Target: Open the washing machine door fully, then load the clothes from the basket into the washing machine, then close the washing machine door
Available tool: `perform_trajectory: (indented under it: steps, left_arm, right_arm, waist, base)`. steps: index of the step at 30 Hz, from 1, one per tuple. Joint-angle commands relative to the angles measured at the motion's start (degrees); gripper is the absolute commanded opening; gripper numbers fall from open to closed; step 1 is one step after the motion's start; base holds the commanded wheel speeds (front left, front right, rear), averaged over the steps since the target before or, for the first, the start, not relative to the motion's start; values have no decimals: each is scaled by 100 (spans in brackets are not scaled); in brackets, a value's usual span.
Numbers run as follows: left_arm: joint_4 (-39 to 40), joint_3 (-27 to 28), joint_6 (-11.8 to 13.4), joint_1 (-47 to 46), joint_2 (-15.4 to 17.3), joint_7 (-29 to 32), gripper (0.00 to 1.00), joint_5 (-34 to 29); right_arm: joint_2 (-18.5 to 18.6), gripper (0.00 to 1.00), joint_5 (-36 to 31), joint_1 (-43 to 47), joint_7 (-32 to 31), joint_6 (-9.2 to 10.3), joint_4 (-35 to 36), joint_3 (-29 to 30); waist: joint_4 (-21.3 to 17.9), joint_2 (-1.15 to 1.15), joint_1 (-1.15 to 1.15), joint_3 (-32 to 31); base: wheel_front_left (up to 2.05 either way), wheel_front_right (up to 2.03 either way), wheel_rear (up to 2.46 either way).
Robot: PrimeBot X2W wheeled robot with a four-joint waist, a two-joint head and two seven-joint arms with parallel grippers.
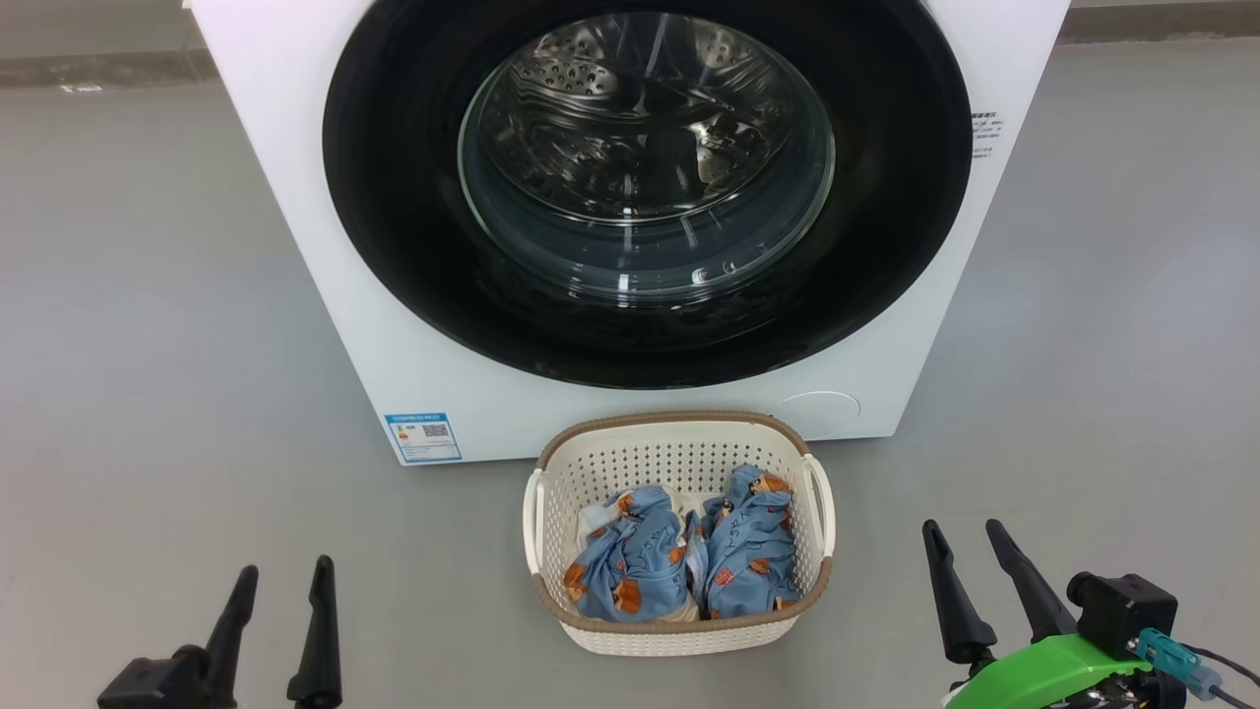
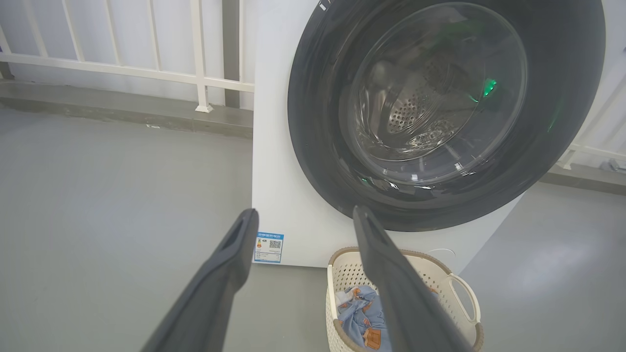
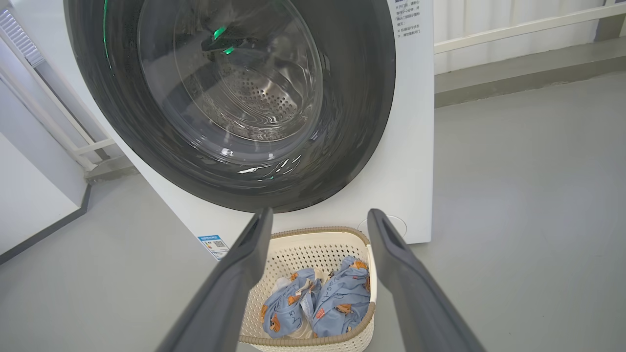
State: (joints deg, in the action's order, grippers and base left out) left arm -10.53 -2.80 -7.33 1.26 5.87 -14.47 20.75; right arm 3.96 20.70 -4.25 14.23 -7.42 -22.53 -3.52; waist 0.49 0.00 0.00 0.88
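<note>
Left pincer (image 1: 285, 566) and right pincer (image 1: 960, 525), each with two long dark fingers, hover spread and empty above the grey floor (image 1: 148, 345). Between them, slightly ahead, sits the small cream perforated plastic basket (image 1: 679, 421) with its brown woven-look rim, holding the crumpled blue bear-print clothes (image 1: 645, 561). Just beyond it stands the big white boxy washing machine (image 1: 472, 414), its large round glossy black glass-centred door (image 1: 645, 158) shut. A blue label sticker (image 1: 423, 437) lies ahead of the left pincer.
</note>
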Motion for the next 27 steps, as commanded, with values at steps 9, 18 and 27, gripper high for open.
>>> perform_trajectory:
  steps: [9, 18, 27]
  left_arm:
    - [100, 202, -15, -56, 127, -52, 100, -191]
    - [65, 191, -15, -47, 44, -52, 100, -399]
    - [54, 138, -15, -52, -52, -52, 100, -501]
  right_arm:
    - [18, 100, -79, -95, 77, -7, 166, -90]
    - [30, 100, -90, -70, 77, -7, 189, -33]
    - [48, 100, -109, -63, 77, -7, 222, -21]
  waist:
    - [-12, 0, 0, 0]
    - [-4, 0, 0, 10]
    - [14, 0, 0, 39]
  base:
    - [23, 13, -36]
    - [81, 81, -162]
    - [123, 123, -245]
